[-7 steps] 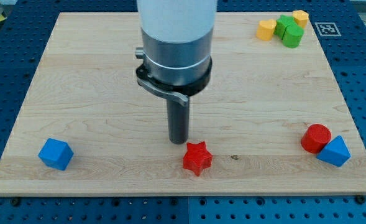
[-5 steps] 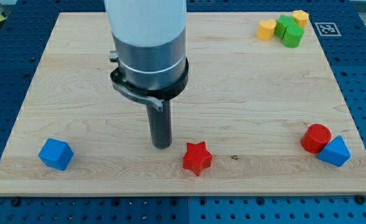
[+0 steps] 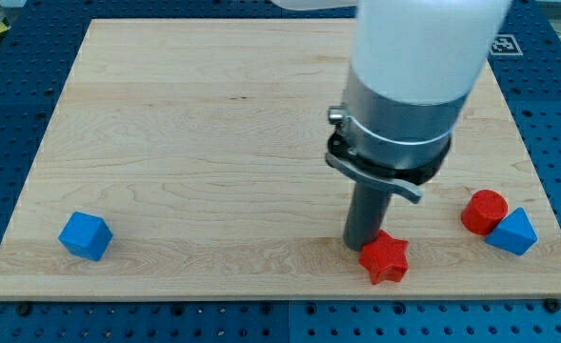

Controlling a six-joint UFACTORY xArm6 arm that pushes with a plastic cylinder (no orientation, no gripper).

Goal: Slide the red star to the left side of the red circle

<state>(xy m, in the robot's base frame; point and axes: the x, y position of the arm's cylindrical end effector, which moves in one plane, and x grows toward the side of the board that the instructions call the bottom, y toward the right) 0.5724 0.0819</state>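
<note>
The red star (image 3: 386, 258) lies near the board's bottom edge, right of centre. My tip (image 3: 364, 245) touches the star's upper left side. The red circle (image 3: 484, 211) stands further right, about a star's width of bare wood away from the star, and it touches a blue triangular block (image 3: 511, 232) on its lower right. The arm's wide grey and white body hides the board's top right corner.
A blue cube (image 3: 85, 235) sits at the bottom left of the wooden board (image 3: 166, 133). The board's bottom edge runs just below the star. The yellow and green blocks at the top right are hidden behind the arm.
My tip swung left of the star, then swept right against it. The star has slid about 85 pixels right and slightly down, closer to the red circle.
</note>
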